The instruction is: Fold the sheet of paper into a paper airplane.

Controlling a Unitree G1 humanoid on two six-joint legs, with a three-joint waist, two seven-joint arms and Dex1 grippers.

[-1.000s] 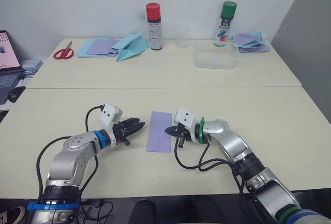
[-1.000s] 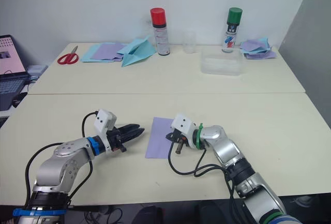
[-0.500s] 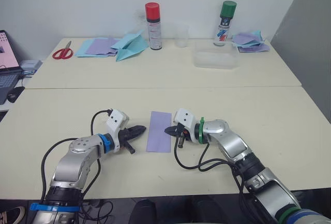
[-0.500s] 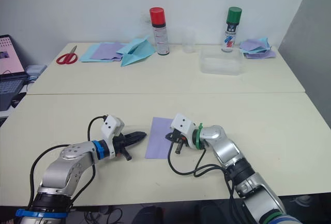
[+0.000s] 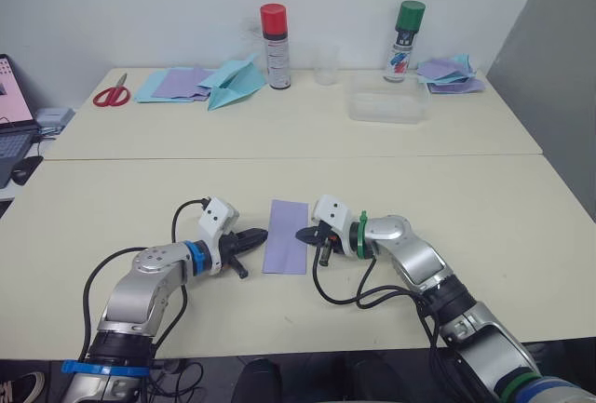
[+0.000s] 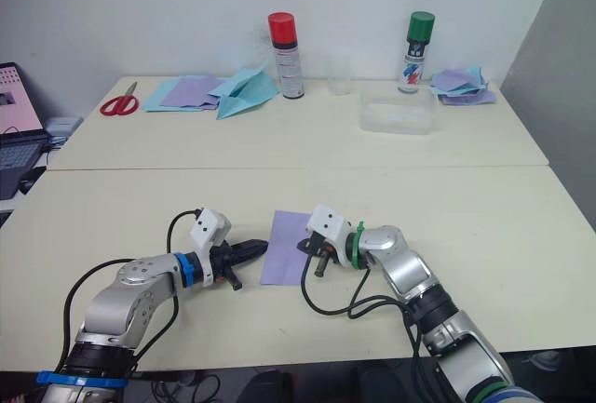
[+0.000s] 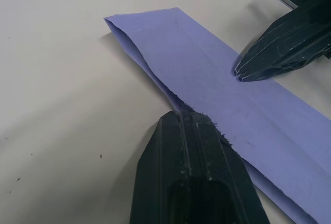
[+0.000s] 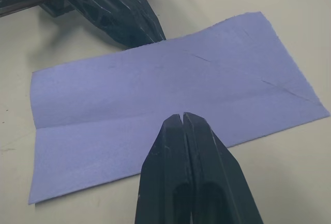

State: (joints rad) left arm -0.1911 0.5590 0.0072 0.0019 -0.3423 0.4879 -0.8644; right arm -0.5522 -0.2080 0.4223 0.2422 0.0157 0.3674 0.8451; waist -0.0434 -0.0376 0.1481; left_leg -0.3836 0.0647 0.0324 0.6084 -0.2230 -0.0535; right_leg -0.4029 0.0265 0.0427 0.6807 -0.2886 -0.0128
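The sheet of paper (image 5: 287, 248) lies flat near the table's front as a long, narrow lavender strip, folded double and showing diagonal creases. My left gripper (image 5: 262, 235) is shut, and its tips touch the strip's left long edge (image 7: 155, 76), which lifts slightly there. From the other side, my right gripper (image 5: 302, 235) is also shut, its tip resting on top of the paper (image 8: 155, 89) near the right edge. In the right wrist view the left gripper (image 8: 152, 33) sits at the far edge. The paper airplane is at the back of the table.
At the back stand a red-capped spray can (image 5: 275, 47), a green-capped can (image 5: 404, 42), a clear cup (image 5: 324, 66) and a clear plastic box (image 5: 386, 105). A light-blue airplane (image 5: 233, 82), paper stacks (image 5: 177, 84) (image 5: 449, 75), scissors (image 5: 112, 94) and a laptop (image 5: 11, 128) are far off.
My left gripper has shut and slid right across the table until its tips reached the paper's left edge. The right gripper and the paper have stayed put.
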